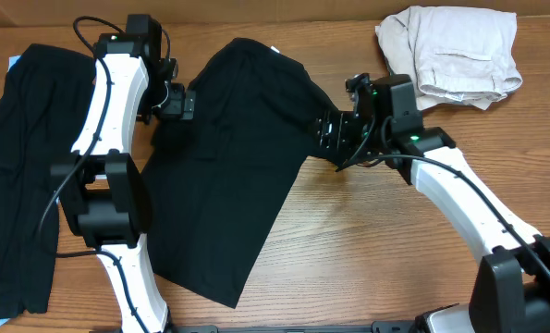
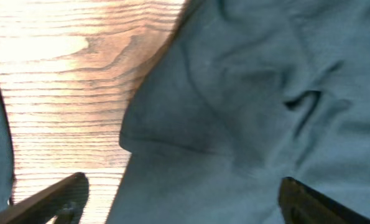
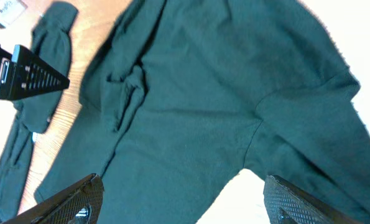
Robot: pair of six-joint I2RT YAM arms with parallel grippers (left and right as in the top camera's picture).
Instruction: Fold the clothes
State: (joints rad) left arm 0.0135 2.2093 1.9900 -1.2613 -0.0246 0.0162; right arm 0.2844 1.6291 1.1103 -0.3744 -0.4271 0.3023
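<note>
One large black short-sleeved T-shirt (image 1: 228, 166) lies spread flat on the wooden table (image 1: 367, 240), directly between the two grippers. The left gripper (image 1: 180, 102) is at the shirt's edge, fingers (image 2: 54, 199) wide apart and gripping nothing, one over bare wood and the other over dark fabric. The right gripper (image 1: 323, 129) is over the sleeve on the opposite side, jaws also spread, with cloth below them and nothing clamped. Outside the left gripper, beyond its arm, lies a second black garment (image 1: 16, 185). Behind the right gripper, well apart, sits a crumpled beige cloth (image 1: 450, 51).
</note>
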